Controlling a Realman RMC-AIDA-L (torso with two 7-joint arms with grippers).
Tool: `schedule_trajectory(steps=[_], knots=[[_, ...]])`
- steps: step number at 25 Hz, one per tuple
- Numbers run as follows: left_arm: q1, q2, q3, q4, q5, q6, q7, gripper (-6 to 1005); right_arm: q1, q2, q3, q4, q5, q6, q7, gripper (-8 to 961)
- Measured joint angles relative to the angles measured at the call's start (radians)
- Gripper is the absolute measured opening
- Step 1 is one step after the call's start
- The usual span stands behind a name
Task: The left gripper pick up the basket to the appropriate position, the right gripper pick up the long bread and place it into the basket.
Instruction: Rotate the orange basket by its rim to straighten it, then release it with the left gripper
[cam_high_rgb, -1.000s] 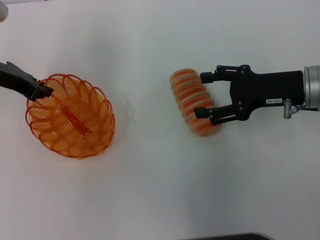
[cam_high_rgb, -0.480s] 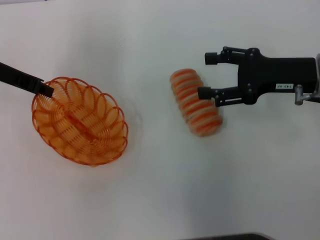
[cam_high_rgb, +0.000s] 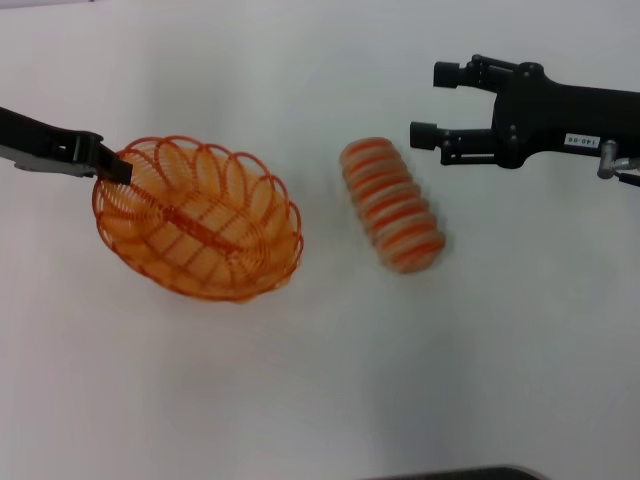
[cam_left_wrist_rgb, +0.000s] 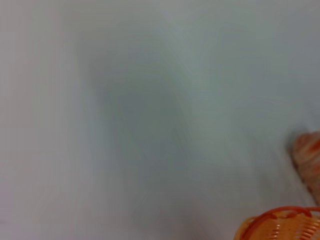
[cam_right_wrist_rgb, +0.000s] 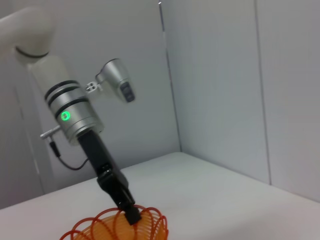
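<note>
Left gripper (cam_high_rgb: 112, 166) pinched shut on the basket (cam_high_rgb: 200, 220) rim at its left end. Basket holds nothing, tilted on the white table (cam_high_rgb: 300, 380). Long bread (cam_high_rgb: 392, 218) lies on the table between basket and right gripper (cam_high_rgb: 432, 103), touching neither. Right gripper's jaws spread wide, empty, just beyond the loaf. Left wrist view blurred: only basket edge and bread end.

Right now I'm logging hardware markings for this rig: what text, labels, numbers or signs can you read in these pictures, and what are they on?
Small white label on the black two-fingered right gripper: it carries dark characters, but they are too small and blurred to read.
Shallow orange wire basket: no text.
Striped tan and orange long bread: no text.
Left gripper, at the basket's rim: no label visible.
</note>
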Motion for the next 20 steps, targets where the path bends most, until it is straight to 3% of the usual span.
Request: schedule_trajectory(steps=[8, 15, 20], knots=[[0.047, -0.025, -0.056, 0.008, -0.024, -0.032, -0.051, 78, -0.016, 0.003, 0.017, 0.023, 0.071, 0.046, -0.007, 915], [0.122, -0.093, -0.116, 0.106, -0.064, -0.088, -0.081, 77, -0.022, 0.005, 0.023, 0.075, 0.140, 0.106, -0.078, 913], [0.141, -0.110, -0.108, 0.127, -0.072, -0.129, -0.101, 77, -0.029, 0.005, 0.029, 0.114, 0.193, 0.116, -0.138, 912]])
